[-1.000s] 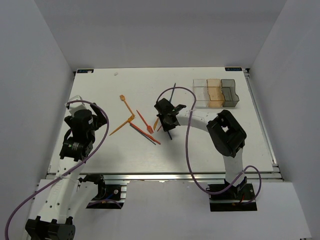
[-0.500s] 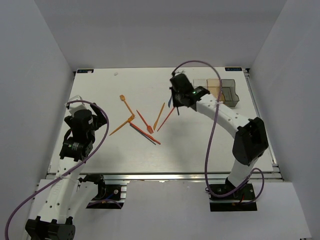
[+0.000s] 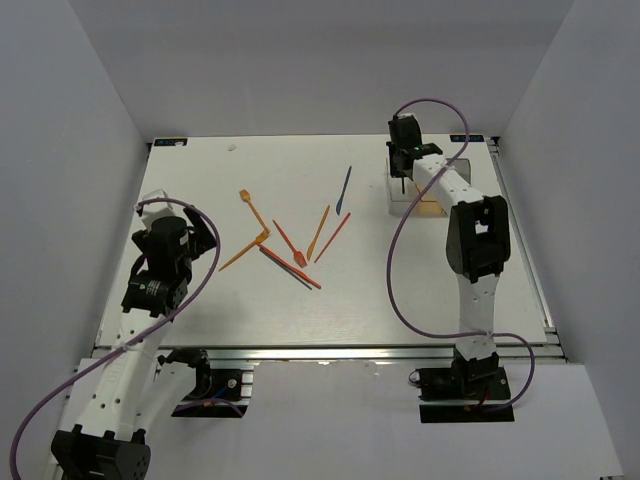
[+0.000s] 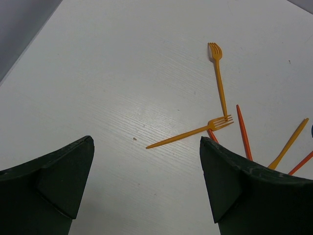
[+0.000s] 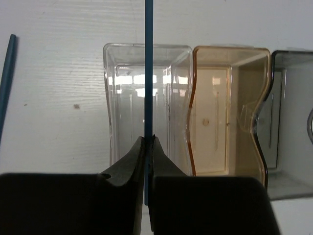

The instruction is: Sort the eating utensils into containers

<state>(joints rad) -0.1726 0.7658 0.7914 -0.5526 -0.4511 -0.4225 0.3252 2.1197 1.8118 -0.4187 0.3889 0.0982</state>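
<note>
Grip, right: the right gripper (image 5: 148,139) is clamped on a blue utensil (image 5: 148,73), pinched near one end so the long shaft runs out ahead of the fingers toward the top centre of the wrist view.
Reason for hold: the shaft lines up with the long side of the clear bin (image 5: 111,122), probably so it can drop in lengthwise without catching a wall.
Place of held piece: it is over the clear bin and not yet released. Whether its far tip touches the bin I cannot tell.
Bins: three in a row, the clear bin, an orange bin (image 5: 230,49) and a grey bin (image 5: 293,56). Nothing shows inside the parts in view.
Grip, left: the left gripper (image 4: 146,139) has its fingers wide apart and holds nothing. It hovers over the table (image 4: 98,58) at the left of the top view, apparently parked out of the way.
Count on table: eight.
Orange: two orange forks (image 4: 218,78) and one more orange utensil (image 3: 319,232).
Red: three red utensils (image 3: 333,237), lying apart in the centre.
Dark: one dark utensil (image 3: 281,266) in the cluster and one loose blue utensil (image 3: 344,190) lying alone, upper centre.
Total: nine with the held one.
</note>
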